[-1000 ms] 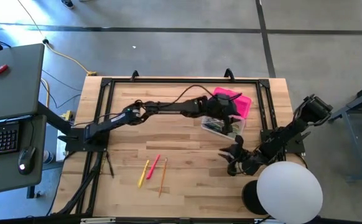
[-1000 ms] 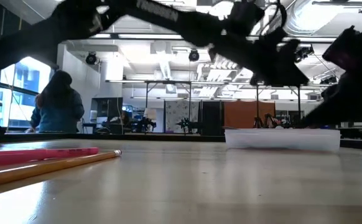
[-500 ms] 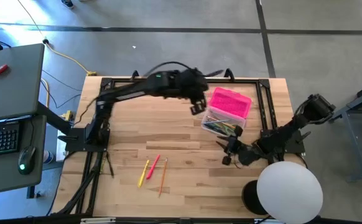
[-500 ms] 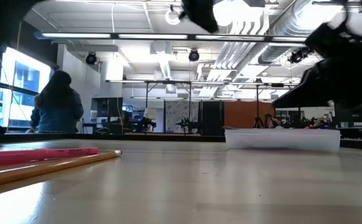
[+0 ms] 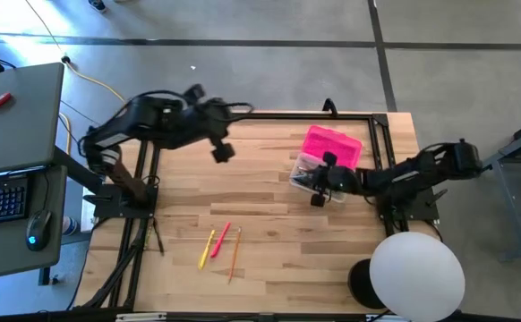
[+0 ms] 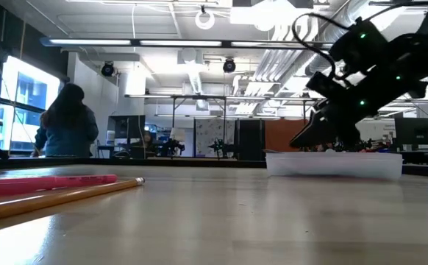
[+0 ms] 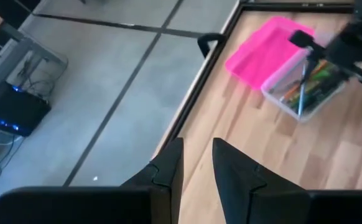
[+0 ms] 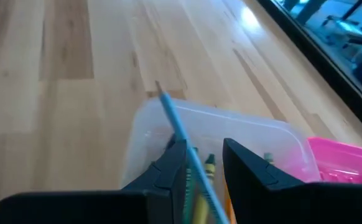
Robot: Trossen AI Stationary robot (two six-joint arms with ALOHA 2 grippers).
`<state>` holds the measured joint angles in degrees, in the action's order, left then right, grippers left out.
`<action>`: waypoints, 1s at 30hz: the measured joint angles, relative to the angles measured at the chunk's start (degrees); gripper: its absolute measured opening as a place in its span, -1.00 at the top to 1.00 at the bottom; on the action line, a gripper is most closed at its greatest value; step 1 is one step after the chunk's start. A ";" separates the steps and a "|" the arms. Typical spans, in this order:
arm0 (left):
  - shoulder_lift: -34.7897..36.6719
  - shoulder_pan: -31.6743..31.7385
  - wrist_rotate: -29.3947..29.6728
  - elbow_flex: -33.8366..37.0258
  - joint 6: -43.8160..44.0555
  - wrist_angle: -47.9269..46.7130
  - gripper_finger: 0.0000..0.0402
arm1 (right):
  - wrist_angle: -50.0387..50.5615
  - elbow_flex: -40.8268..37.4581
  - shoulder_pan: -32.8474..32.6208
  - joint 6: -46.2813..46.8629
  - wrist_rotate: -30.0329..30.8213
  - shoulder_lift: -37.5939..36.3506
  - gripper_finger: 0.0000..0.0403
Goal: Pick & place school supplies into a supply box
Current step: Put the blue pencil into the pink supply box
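The supply box (image 5: 321, 179) is a clear tub on the wood table. Its pink lid (image 5: 334, 147) lies open on its far side, and pens and pencils (image 7: 305, 84) lie inside. My right gripper (image 8: 204, 146) reaches in from the table's right and hangs over the box, part open above a light-blue pen (image 8: 181, 134). My left gripper (image 7: 198, 144) is high up at the far left (image 5: 222, 152), a narrow gap between its fingers and nothing in it. A yellow pencil (image 5: 208, 249), a pink one (image 5: 222, 239) and an orange one (image 5: 235, 253) lie flat near the front. My right gripper has nothing between its two fingers. The fingers slant downward from the table's right. The pen runs forward and out past the fingertips, and one end (image 8: 160, 92) reaches over the box's end wall. It rests in the open box.
A black frame rail (image 5: 260, 114) runs around the table's far and side edges. A white round lamp head (image 5: 416, 274) covers the near right corner. Bare wood lies between the loose pencils and the box. A person (image 6: 68, 121) stands far back in the room.
My left gripper has risen from over the box and drawn back toward the table's far left, tipping up. My right gripper has swung from the near right toward the far edge, carrying nothing, and now hangs over the box. The box and loose pencils have stayed put.
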<state>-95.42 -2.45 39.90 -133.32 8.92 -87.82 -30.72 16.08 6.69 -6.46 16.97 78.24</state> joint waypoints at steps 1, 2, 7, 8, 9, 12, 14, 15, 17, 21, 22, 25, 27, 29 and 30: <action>0.51 -0.45 0.26 0.00 0.66 -0.88 0.42 | 0.06 0.15 1.47 -0.65 -1.95 0.00 0.59; 1.01 -0.87 0.31 0.00 1.21 -1.67 0.43 | 0.28 0.53 2.83 -1.24 -3.94 0.00 0.59; 1.59 -1.42 0.64 0.04 1.87 -2.29 0.43 | 3.75 4.37 6.23 -2.93 -13.12 0.20 0.59; 1.63 -1.31 1.08 0.04 1.85 -2.27 0.43 | 4.73 5.18 6.26 -3.88 -13.17 0.20 0.59; 1.69 -1.32 1.38 0.04 1.80 -2.25 0.43 | 5.81 5.98 6.26 -4.50 -13.19 0.20 0.59; 1.73 -1.32 1.61 0.04 1.80 -2.25 0.43 | 9.91 7.96 6.48 -5.18 -13.77 0.20 0.59; 1.73 -1.32 1.62 0.04 1.74 -2.24 0.43 | 12.27 8.54 6.48 -5.50 -13.50 0.20 0.59; 1.86 -1.32 1.64 0.04 1.71 -2.22 0.43 | 13.06 8.59 6.48 -5.61 -13.34 0.20 0.59; 2.48 -1.32 1.62 0.07 1.67 -2.24 0.43 | 14.32 8.60 6.48 -5.58 -13.26 0.20 0.59; 3.86 -1.32 1.81 0.07 1.67 -2.22 0.43 | 17.22 8.59 6.48 -5.34 -13.23 0.24 0.59; 4.08 -1.32 1.83 0.04 1.67 -2.21 0.43 | 17.35 8.59 6.48 -5.68 -12.95 0.24 0.59; 5.37 -1.32 1.47 0.11 1.65 -2.20 0.43 | 17.27 8.59 6.83 -5.98 -13.73 0.24 0.59; 5.97 -1.34 1.38 0.02 1.67 -2.20 0.42 | 17.44 8.59 7.25 -5.77 -14.53 0.24 0.59; 7.06 -1.34 1.36 0.04 1.66 -2.18 0.43 | 17.64 8.59 7.87 -5.75 -13.85 0.25 0.59; 7.25 -1.34 1.33 0.04 1.65 -2.24 0.43 | 17.49 8.59 8.29 -5.75 -13.88 0.55 0.59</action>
<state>-88.17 -3.79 41.23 -133.27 10.57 -90.06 -13.23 24.67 14.97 -12.21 3.10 78.79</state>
